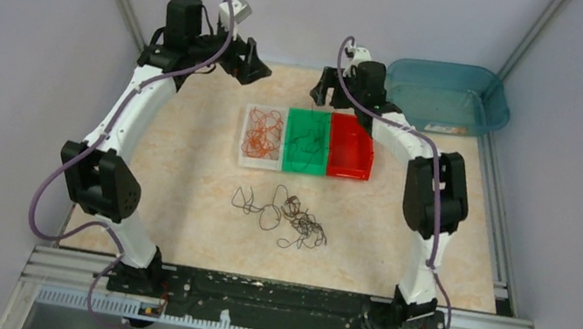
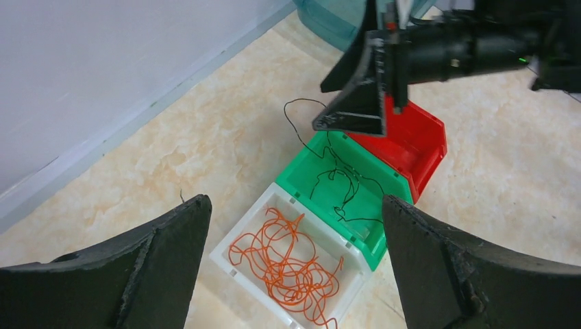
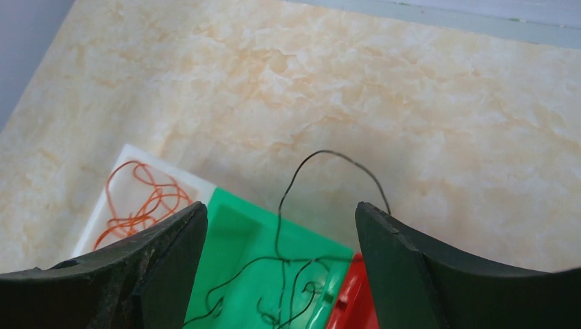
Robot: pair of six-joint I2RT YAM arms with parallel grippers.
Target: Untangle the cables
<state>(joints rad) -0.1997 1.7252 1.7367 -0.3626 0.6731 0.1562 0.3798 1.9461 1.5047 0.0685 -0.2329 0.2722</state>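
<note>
Orange-red cables point(image 1: 262, 135) curl in a white bin point(image 1: 244, 132). At its three o'clock, black cables point(image 1: 310, 139) cross a green bin point(image 1: 303, 169), then comes a red bin point(image 1: 349, 158). A teal tub point(image 1: 444, 96) sits at two o'clock. The beige marbled table point(image 1: 186, 192) bears a dark-brown tangle point(image 1: 289, 215).

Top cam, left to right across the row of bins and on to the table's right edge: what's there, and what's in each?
white bin holding orange cables → green bin holding a dark cable → red bin, no cable visible inside → teal tub, set farther back

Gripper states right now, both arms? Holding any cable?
Left gripper: open, holding nothing.
Right gripper: open; a black cable shows in the gap between its jaws, not clamped.
</note>
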